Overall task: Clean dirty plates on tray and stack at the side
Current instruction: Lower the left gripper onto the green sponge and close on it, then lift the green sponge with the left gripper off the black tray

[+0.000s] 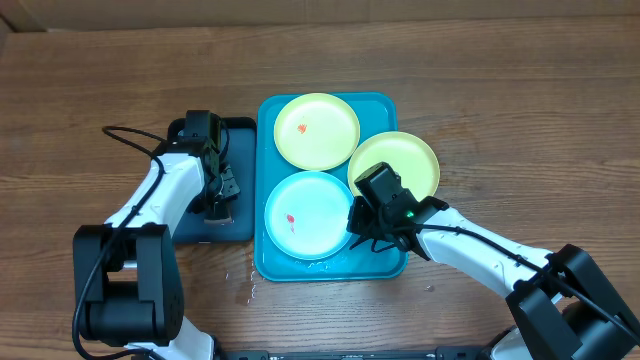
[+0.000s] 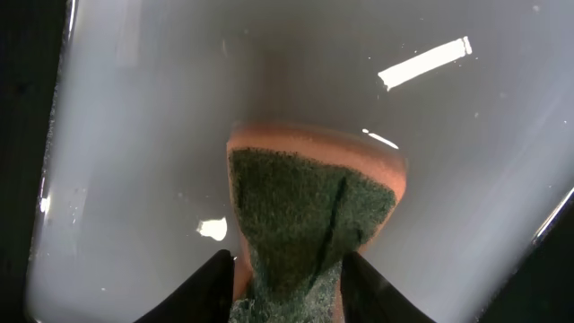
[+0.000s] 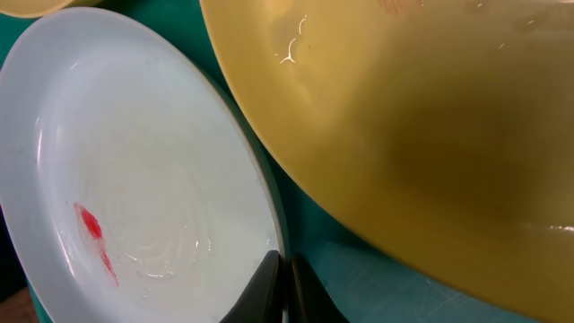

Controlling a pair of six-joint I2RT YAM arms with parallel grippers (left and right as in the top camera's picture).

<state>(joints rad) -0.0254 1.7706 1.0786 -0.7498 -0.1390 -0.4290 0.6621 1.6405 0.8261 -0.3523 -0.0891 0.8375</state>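
Observation:
The teal tray (image 1: 266,264) holds three plates. A pale yellow-green plate (image 1: 316,130) with a red smear lies at the back. A second yellow-green plate (image 1: 400,160) leans over the right rim. A light blue plate (image 1: 305,215) with a red smear lies at the front. My right gripper (image 1: 355,225) is shut on the blue plate's right rim; the right wrist view shows the gripper (image 3: 285,289) pinching that plate (image 3: 134,161) beside the yellow plate (image 3: 404,117). My left gripper (image 2: 287,301) is closing on a green-and-orange sponge (image 2: 305,206) over the dark tray (image 1: 240,140).
The dark navy tray lies left of the teal tray, touching it, and its surface (image 2: 134,135) looks wet and glossy. Small water drops (image 1: 245,285) sit on the wooden table near the teal tray's front left corner.

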